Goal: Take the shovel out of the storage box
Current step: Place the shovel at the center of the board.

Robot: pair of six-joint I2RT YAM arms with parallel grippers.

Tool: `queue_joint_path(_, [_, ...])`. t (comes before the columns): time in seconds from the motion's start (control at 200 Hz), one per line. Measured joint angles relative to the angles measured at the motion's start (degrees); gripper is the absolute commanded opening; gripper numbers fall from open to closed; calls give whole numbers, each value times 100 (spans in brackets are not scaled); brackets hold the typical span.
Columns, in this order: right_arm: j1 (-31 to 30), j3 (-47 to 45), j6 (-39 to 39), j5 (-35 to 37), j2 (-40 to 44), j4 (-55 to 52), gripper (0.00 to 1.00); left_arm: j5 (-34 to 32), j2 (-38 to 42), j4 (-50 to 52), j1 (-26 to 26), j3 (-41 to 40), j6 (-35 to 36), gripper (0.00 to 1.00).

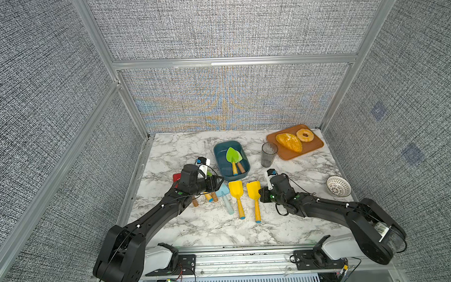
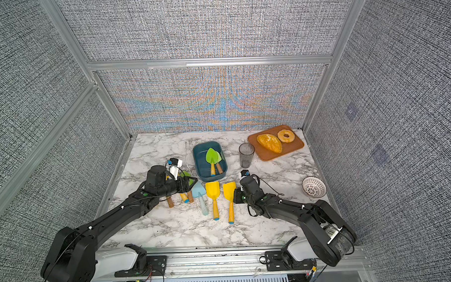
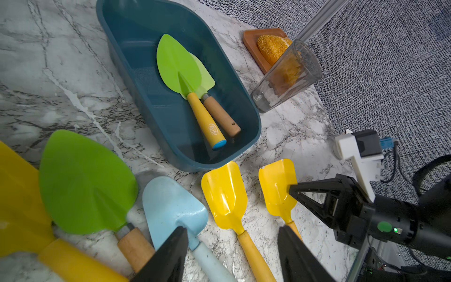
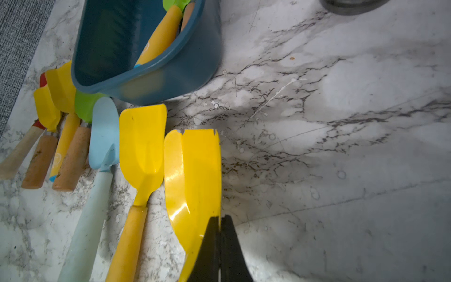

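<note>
You have nine toy shovels in view. Two lie inside the dark teal rectangular plastic storage box (image 1: pixel 219 162), which sits mid-bench toward the back wall: a green-bladed shovel with a yellow, blue-tipped handle (image 3: pixel 178 66) rests on a green-bladed shovel with a wooden handle (image 3: pixel 220 116). Seven more lie in a row on the white marbled bench (image 1: pixel 196 230) in front of the box: one red-bladed shovel (image 4: pixel 43 79), one yellow-bladed shovel with a wooden handle (image 4: pixel 46 109), one yellow-bladed shovel with a yellow handle (image 4: pixel 62 90), one green-bladed shovel on the bench (image 4: pixel 84 105), one pale blue trowel (image 3: pixel 170 202) and two yellow scoops (image 1: pixel 236 189) (image 1: pixel 253 188). Your left tool (image 3: pixel 233 229) stands partly open with nothing between its fingers, above the pale blue trowel and the nearer scoop. Your right tool (image 4: pixel 220 221) is closed on the edge of the outer scoop's blade. To the right stand one clear ribbed tumbler (image 1: pixel 268 154), one orange-brown tray (image 1: pixel 315 146) bearing one bread loaf (image 1: pixel 289 142) and one doughnut (image 1: pixel 300 135), and one white patterned bowl (image 1: pixel 338 186).
</note>
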State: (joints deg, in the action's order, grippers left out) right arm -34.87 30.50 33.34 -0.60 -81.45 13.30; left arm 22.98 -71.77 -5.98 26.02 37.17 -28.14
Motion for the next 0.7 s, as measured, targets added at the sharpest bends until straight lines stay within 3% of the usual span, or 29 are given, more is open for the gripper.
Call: queue_joint_path(0.701, [-33,363,490,-164,-979,798,0,-13,15,90,11,151,4,63])
